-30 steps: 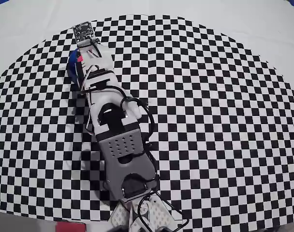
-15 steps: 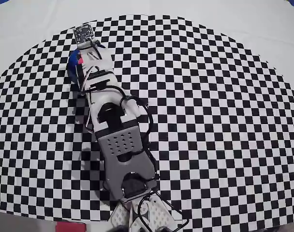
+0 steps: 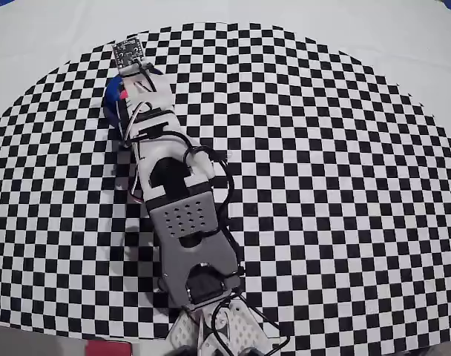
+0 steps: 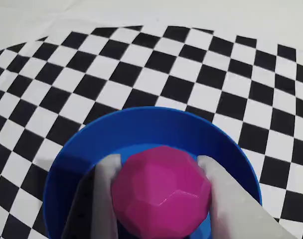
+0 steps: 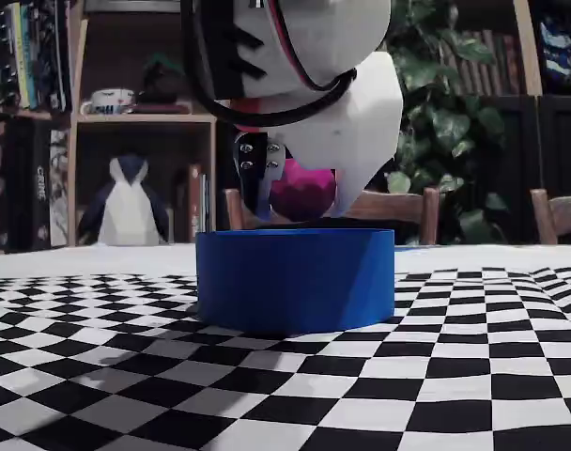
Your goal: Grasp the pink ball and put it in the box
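The pink ball (image 4: 161,196) is a faceted magenta sphere, and my gripper (image 4: 159,160) is shut on it, a white finger (image 4: 105,191) pressing each side. Right beneath it lies the box (image 4: 150,119), a round blue container whose rim rings the ball in the wrist view. From the side, the ball (image 5: 302,191) hangs just above the rim of the box (image 5: 295,277), clear of its floor, inside the gripper (image 5: 300,202). From overhead the arm covers most of the box (image 3: 110,101); only a sliver of the ball (image 3: 124,93) shows beside the gripper (image 3: 129,90).
A black-and-white checkered cloth (image 3: 322,185) covers the table, with plain white surface (image 3: 359,22) beyond its curved edge. The arm's body (image 3: 185,222) stretches from the bottom edge toward the upper left. Shelves, chairs and plants stand far behind the table in the fixed view.
The gripper has stayed over the blue box, still holding the pink ball. Nothing has clearly moved.
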